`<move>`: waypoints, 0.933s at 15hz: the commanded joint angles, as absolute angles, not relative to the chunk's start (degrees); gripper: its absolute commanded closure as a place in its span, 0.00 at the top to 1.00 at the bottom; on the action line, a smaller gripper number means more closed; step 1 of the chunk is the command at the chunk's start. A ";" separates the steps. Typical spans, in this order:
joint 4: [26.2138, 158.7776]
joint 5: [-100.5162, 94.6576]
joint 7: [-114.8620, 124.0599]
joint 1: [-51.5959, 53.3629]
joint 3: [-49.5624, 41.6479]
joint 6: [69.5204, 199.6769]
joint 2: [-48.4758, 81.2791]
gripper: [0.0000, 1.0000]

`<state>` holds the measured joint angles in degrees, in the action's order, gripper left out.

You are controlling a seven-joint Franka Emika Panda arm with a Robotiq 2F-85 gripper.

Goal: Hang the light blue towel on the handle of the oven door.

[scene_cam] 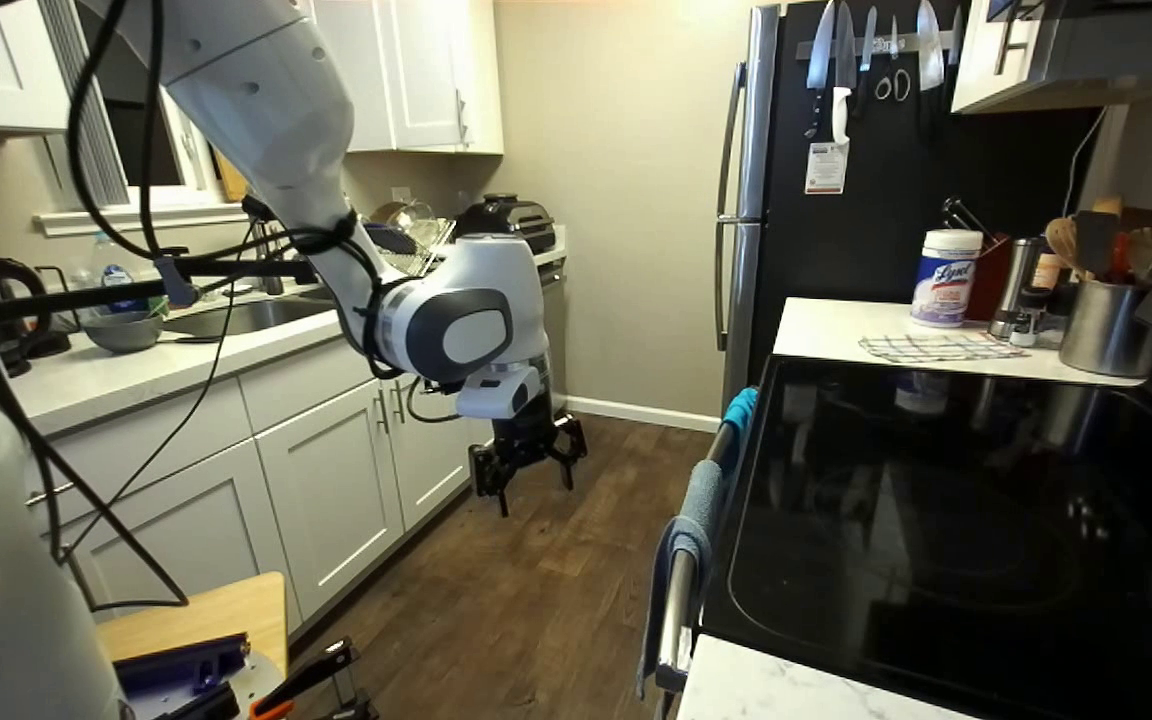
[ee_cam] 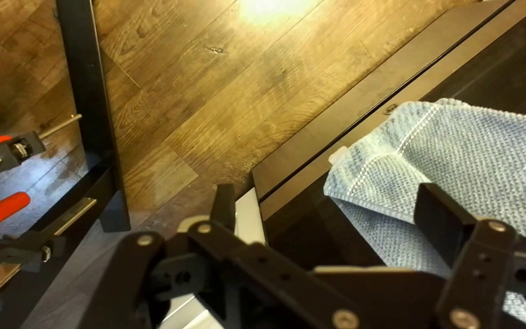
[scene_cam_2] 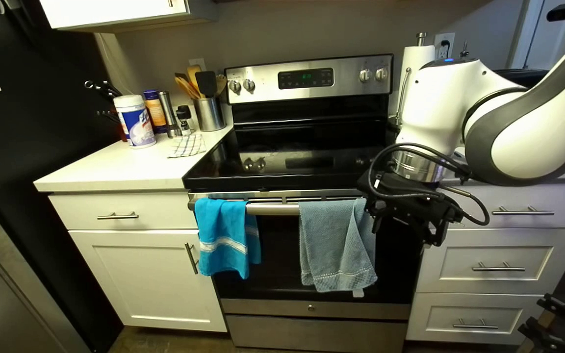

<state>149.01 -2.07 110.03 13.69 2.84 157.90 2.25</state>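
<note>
The light blue towel (scene_cam_2: 336,245) hangs folded over the oven door's handle (scene_cam_2: 272,210), its lower edge loose and a small white tag (scene_cam_2: 358,293) showing at the bottom. A bright blue cloth (scene_cam_2: 221,240) hangs on the same bar, nearer the fridge (scene_cam_2: 42,122) and well apart from the towel. The claw (scene_cam: 536,495) is spread wide and empty. It seems to stand clear of the towel, though depth is hard to judge in the wrist view, where one finger (ee_cam: 443,224) overlaps it.
</note>
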 commanded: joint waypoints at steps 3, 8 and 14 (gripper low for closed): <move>147.44 2.86 108.54 12.19 6.22 157.32 -0.38 1.00; 145.69 7.19 108.48 12.00 6.89 157.22 0.03 1.00; 144.98 6.34 109.89 12.14 7.26 157.56 1.02 1.00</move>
<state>144.98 6.28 110.03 13.41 6.03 157.63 1.06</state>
